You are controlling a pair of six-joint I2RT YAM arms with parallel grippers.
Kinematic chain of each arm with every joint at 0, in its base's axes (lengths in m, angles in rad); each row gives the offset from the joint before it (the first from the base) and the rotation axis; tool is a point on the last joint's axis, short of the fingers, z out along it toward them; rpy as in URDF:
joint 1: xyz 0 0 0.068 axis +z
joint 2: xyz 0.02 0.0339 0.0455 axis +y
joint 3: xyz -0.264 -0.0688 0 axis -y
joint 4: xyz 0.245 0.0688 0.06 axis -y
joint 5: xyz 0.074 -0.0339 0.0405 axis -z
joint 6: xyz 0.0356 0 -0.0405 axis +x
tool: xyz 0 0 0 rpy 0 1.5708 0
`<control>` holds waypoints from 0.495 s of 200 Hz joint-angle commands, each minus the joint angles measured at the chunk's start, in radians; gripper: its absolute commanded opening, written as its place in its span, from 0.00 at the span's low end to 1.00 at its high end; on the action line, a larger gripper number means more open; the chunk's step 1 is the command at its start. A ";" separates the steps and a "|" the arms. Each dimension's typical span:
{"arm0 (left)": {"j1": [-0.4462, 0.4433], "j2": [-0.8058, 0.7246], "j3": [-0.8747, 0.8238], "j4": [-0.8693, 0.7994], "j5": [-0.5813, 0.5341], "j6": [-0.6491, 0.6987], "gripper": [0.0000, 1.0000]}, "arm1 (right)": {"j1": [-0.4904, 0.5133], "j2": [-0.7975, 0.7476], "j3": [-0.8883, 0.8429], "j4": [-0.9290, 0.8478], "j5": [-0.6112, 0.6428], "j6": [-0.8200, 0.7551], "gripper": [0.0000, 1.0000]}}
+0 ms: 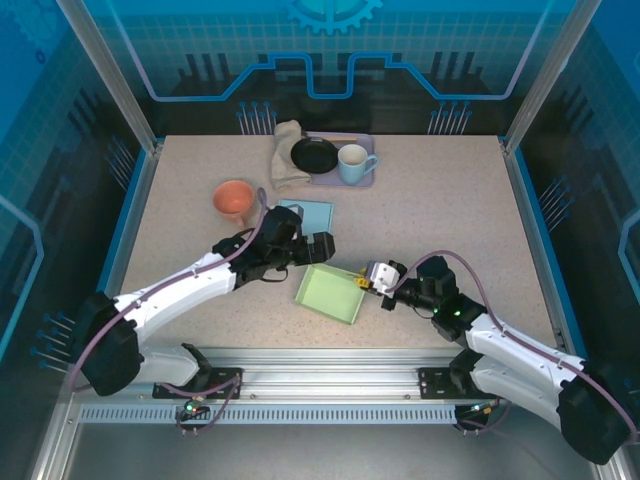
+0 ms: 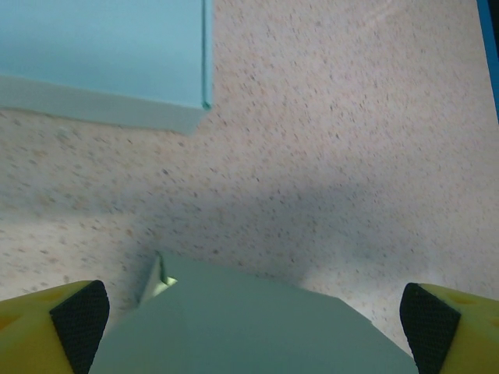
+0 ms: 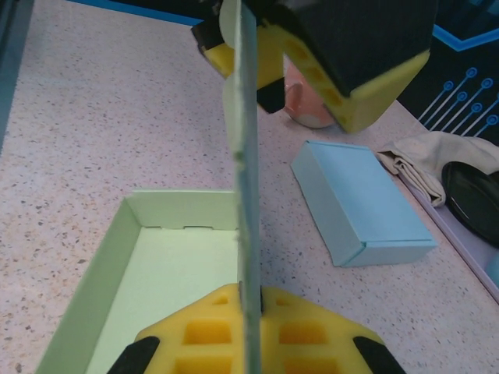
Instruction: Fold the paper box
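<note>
I'm pinching the 12 o'clock panel of the box (image 1: 328, 297) upright with my right claw (image 1: 361, 283). The left claw (image 1: 322, 248) is hanging released over its 11 o'clock corner. The box is sitting mid-bench (image 1: 190, 170), roughly half folded, I'm judging.

Left arm (image 1: 190, 285): white shell links are running between black joint housings.
Right arm (image 1: 510, 345): white shells are alternating with black joints, and a small green light (image 1: 458, 312) is glowing near the wrist.
Cables (image 1: 470, 262): a mauve-grey lead is trailing along each arm.
Left gripper (image 2: 253, 319): yellow fingers are carrying black textured pads (image 2: 78, 315).
Right gripper (image 3: 249, 327): yellow fingers are showing square waffle holes and black corner pieces.
Bases (image 1: 105, 355): bulky black housings are capping both arms.
</note>
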 commanded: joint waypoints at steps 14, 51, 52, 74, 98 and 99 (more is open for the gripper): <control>-0.042 0.041 0.045 0.009 0.071 -0.084 0.99 | 0.008 0.006 0.001 0.080 0.087 0.001 0.00; -0.068 0.068 0.052 0.056 0.133 -0.152 0.99 | 0.040 0.044 0.018 0.065 0.120 -0.031 0.00; -0.068 0.069 0.053 0.057 0.135 -0.154 0.99 | 0.040 0.046 0.018 0.064 0.123 -0.032 0.00; -0.079 0.077 0.059 0.061 0.114 -0.163 0.97 | 0.050 0.086 0.037 0.049 0.162 -0.033 0.02; -0.081 0.090 0.048 0.036 0.045 -0.157 0.87 | 0.062 0.125 0.064 0.012 0.195 -0.039 0.14; -0.082 0.091 0.046 0.036 0.042 -0.157 0.87 | 0.062 0.126 0.066 0.011 0.195 -0.040 0.14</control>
